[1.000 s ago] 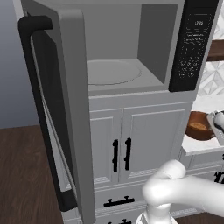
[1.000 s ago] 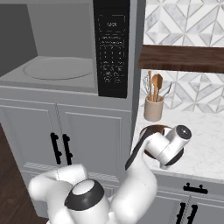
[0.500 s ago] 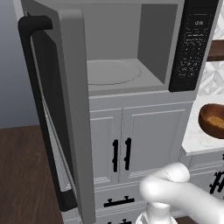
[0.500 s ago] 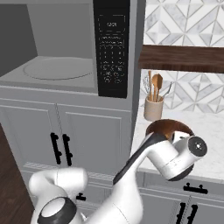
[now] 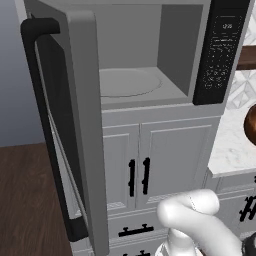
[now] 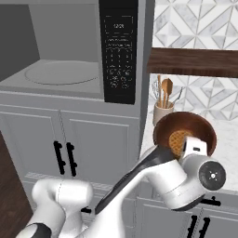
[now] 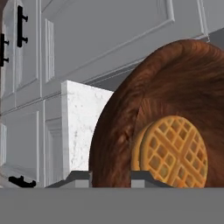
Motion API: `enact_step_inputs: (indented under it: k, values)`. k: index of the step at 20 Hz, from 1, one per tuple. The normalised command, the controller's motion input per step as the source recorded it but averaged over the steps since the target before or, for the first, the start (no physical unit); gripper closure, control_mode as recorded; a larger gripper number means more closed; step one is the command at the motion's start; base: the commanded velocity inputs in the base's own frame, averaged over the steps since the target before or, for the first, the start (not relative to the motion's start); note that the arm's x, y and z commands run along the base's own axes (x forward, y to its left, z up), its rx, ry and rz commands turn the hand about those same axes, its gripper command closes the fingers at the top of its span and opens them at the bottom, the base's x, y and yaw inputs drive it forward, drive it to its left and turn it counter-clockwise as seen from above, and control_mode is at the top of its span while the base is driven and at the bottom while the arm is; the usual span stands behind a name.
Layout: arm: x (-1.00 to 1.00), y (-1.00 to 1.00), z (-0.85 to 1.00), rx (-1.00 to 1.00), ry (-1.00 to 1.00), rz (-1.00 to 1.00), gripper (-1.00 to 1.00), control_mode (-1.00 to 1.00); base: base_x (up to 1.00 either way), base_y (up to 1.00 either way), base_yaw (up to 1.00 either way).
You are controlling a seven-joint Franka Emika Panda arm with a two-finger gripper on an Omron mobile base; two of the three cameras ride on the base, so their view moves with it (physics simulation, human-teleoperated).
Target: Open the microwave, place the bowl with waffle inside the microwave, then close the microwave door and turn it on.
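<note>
White marble-look counter (image 6: 228, 139) runs right of the large built-in grey microwave (image 5: 150, 55), with a grey-and-white geometric tile backsplash (image 6: 204, 18) behind it and a dark wood floating shelf (image 6: 195, 61) above. Dark wood plank floor (image 5: 25, 200) lower left, plain grey-blue wall (image 5: 12, 85) beyond. Grey panelled cabinet doors (image 5: 165, 160) with short black handles sit under the microwave, drawers below them.

The wide grey-framed microwave door (image 5: 70, 130) with its long black bar handle (image 5: 50, 125) stands swung fully open to the left, edge-on to the left base camera. Light grey cavity is exposed, the round turntable (image 6: 60, 72) bare. Black keypad panel (image 6: 120, 51) on the microwave's right side.

A cream utensil crock (image 6: 162, 111) with wooden spoons stands on the counter against the backsplash, just behind the bowl as seen from the right base view.

The round glossy reddish-brown wooden-looking bowl (image 6: 186, 132) is lifted off the counter and tilted, right of the microwave and below cavity level. The golden-tan gridded waffle (image 7: 173, 151) lies inside it. The two-finger gripper (image 7: 111, 178) has its jaws nearly closed, pinching the bowl's rim between the tips; exact contact is probably at the lower rim, partly hidden. The white arm crosses in front of the lower cabinets.
</note>
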Motion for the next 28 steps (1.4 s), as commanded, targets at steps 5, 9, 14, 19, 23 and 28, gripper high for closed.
enact_step_inputs:
  k: [5, 9, 14, 19, 23, 28]
  values:
    - [-0.53, 0.49, 0.8, -0.05, -0.24, -0.03, 1.0, -1.0, 0.0, 0.0, 0.0]
    - [-0.05, 0.87, 0.71, -0.07, -0.13, 0.0, 1.0, -1.0, 0.0, 0.0, 0.0]
    - [-0.07, 0.86, 0.82, -0.08, -0.02, 0.01, 1.0, -1.0, 0.0, 0.0, 0.0]
    - [-0.16, 0.89, 0.4, -0.07, 0.0, 0.14, 1.0, -1.0, 0.0, 0.0, 0.0]
    - [0.0, 0.94, 0.3, -0.01, 0.0, 0.2, 1.0, -1.0, 0.0, 0.0, 0.0]
    - [0.0, 1.0, 0.29, -0.02, 0.0, 0.19, 1.0, -1.0, 0.0, 0.0, 0.0]
